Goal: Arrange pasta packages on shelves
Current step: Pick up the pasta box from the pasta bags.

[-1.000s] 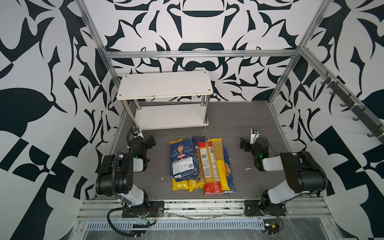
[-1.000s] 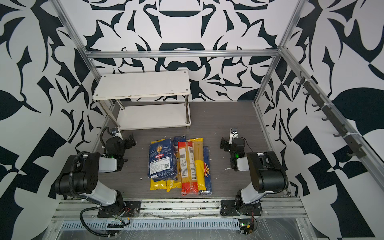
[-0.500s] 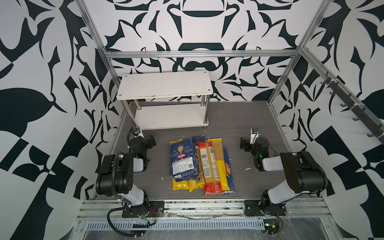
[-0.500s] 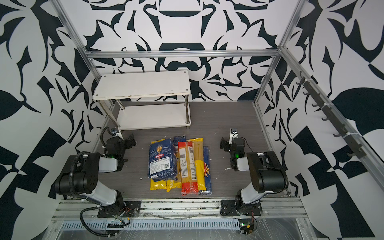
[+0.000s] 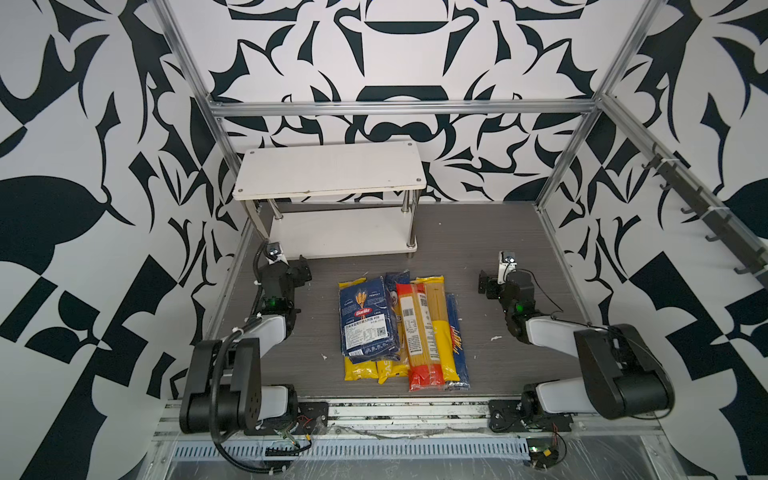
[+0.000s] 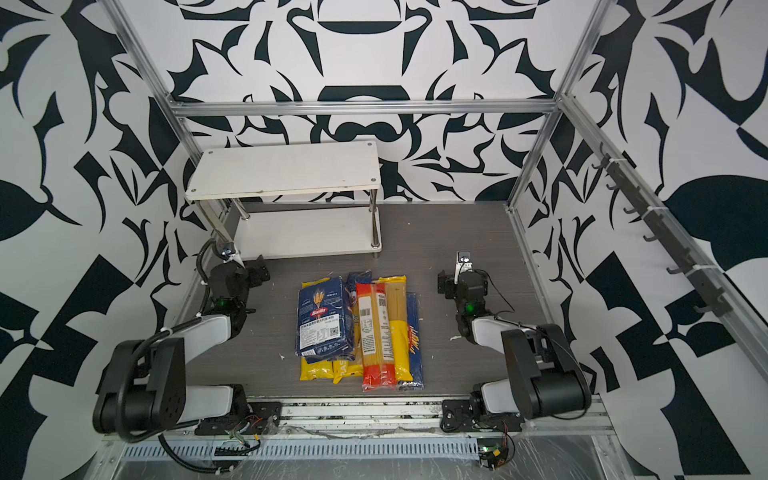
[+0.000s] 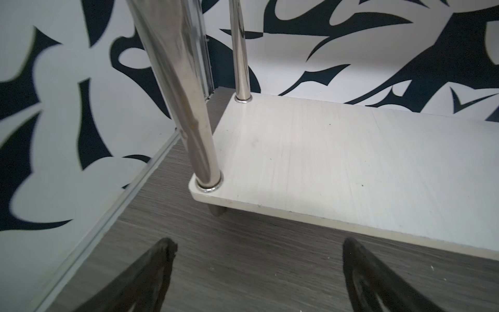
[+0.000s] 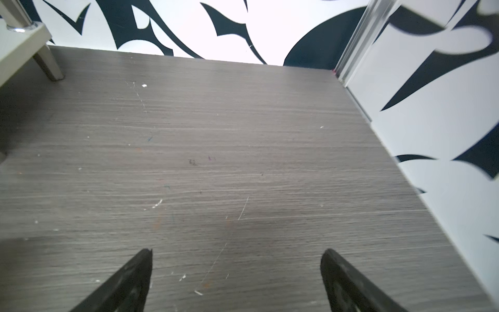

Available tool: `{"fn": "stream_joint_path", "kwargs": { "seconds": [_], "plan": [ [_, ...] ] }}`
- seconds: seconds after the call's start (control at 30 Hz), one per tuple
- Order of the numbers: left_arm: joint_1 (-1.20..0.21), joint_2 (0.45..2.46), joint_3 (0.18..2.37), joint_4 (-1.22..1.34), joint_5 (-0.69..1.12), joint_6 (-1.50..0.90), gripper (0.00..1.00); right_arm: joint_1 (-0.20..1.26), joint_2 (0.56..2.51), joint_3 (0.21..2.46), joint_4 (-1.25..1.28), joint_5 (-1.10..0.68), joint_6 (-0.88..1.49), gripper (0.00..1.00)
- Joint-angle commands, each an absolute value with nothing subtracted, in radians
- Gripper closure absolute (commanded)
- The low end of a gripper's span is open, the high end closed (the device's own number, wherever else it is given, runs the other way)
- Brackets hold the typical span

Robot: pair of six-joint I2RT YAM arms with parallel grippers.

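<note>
The pasta packages are being seen lying flat in an overlapping pile on the grey tabletop, between the two arms and nearer than the shelves. A wide dark-blue Barilla bag is lying on top at the left, with yellow packs sticking out from under its near end. A red spaghetti pack, a clear yellow-ended pack and a narrow dark-blue pack are lying alongside to the right.

How many packs are being covered lower in the pile cannot be told, and the small label print is not being resolved.

The shelves, two white boards on chrome posts, are standing at the far left. Both boards are showing bare white surface, though part of the lower board is being hidden by the upper one.

The left gripper is being held wide apart with nothing between its jaws, just short of the lower board's near-left corner. The right gripper is likewise being held wide apart and gripping nothing, over bare tabletop.
</note>
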State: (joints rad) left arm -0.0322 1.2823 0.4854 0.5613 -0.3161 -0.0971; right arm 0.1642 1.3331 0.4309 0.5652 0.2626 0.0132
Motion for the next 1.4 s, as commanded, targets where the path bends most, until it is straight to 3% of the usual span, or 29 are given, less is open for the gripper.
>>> {"fn": "stream_joint_path", "kwargs": {
  "seconds": [0.0, 0.13, 0.23, 0.33, 0.5, 0.63, 0.83, 1.07, 1.37],
  "plan": [
    [-0.101, 1.185, 0.58, 0.211, -0.488, -0.117, 0.0, 0.203, 1.243, 0.566, 0.219, 0.469, 0.093, 0.01],
    [-0.21, 1.063, 0.65, -0.067, -0.567, -0.213, 0.0, 0.212, 1.206, 0.745, -0.203, 0.493, 0.289, 0.12],
    [-0.253, 0.959, 0.661, -0.227, -0.564, -0.358, 0.0, 0.233, 1.204, 0.819, -0.384, 0.462, 0.37, 0.15],
    [-0.264, 0.854, 0.652, -0.331, -0.519, -0.471, 0.0, 0.267, 1.192, 0.868, -0.513, 0.436, 0.456, 0.13],
    [-0.281, 0.734, 0.655, -0.478, -0.474, -0.616, 0.0, 0.38, 1.179, 0.957, -0.665, 0.419, 0.545, 0.0],
    [-0.296, 0.71, 0.662, -0.568, -0.438, -0.731, 0.01, 0.521, 1.207, 1.065, -0.778, 0.448, 0.576, 0.0],
    [-0.379, 0.714, 0.623, -0.622, -0.402, -0.896, 0.0, 0.689, 1.267, 1.168, -0.801, 0.356, 0.585, 0.0],
    [-0.507, 0.715, 0.562, -0.609, -0.442, -1.028, 0.01, 0.757, 1.353, 1.181, -0.711, 0.049, 0.632, 0.03],
    [-0.531, 0.764, 0.523, -0.532, -0.352, -1.064, 0.0, 0.843, 1.464, 1.253, -0.744, -0.087, 0.662, 0.06]
  ]
}}
